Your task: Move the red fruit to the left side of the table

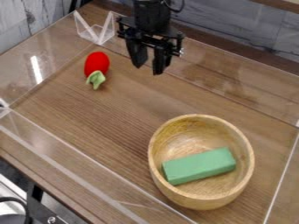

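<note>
The red fruit point(96, 62), a small strawberry with a light green cap, lies on the brown wood-grain table point(105, 131) near the back left. My black gripper point(152, 61) points straight down to the right of the fruit, about a hand's width from it and not touching it. Its fingers point(135, 54) are apart and nothing is between them, so it is open.
A wooden bowl point(239, 140) sits at the front right with a green rectangular block point(198, 165) inside it. Low clear acrylic walls point(47, 140) border the table on all sides. A clear folded stand point(93, 29) is at the back left corner.
</note>
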Motion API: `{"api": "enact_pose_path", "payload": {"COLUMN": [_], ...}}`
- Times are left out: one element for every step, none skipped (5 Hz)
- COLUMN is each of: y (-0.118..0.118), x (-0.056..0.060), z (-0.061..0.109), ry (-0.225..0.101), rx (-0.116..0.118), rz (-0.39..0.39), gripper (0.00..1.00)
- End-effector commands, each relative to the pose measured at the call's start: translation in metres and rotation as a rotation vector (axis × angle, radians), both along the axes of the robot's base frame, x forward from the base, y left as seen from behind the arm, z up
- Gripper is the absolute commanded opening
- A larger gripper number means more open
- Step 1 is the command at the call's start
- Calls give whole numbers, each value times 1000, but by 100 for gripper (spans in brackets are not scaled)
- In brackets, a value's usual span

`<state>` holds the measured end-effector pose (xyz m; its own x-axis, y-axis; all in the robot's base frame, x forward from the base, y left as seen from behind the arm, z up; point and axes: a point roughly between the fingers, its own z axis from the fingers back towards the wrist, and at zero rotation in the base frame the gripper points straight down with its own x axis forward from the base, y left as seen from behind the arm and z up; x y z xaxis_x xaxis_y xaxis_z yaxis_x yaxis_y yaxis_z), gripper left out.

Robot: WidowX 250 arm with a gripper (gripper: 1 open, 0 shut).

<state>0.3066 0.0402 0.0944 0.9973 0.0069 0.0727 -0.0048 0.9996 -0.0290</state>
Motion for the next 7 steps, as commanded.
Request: {"api": "enact_pose_path", "payload": {"y": [2,1,0,-1,8,17,12], "x": [3,2,-1,-3,0,4,6], "z": [21,20,18,17,19,21,12], "ry": [-75,-80,-86,-94,-100,-105,-98], "rx": [20,23,28,35,46,52,45], "rz": [-23,-37,-50,-63,12,77,157], "gripper": [100,100,100,100,100,100,100]}}
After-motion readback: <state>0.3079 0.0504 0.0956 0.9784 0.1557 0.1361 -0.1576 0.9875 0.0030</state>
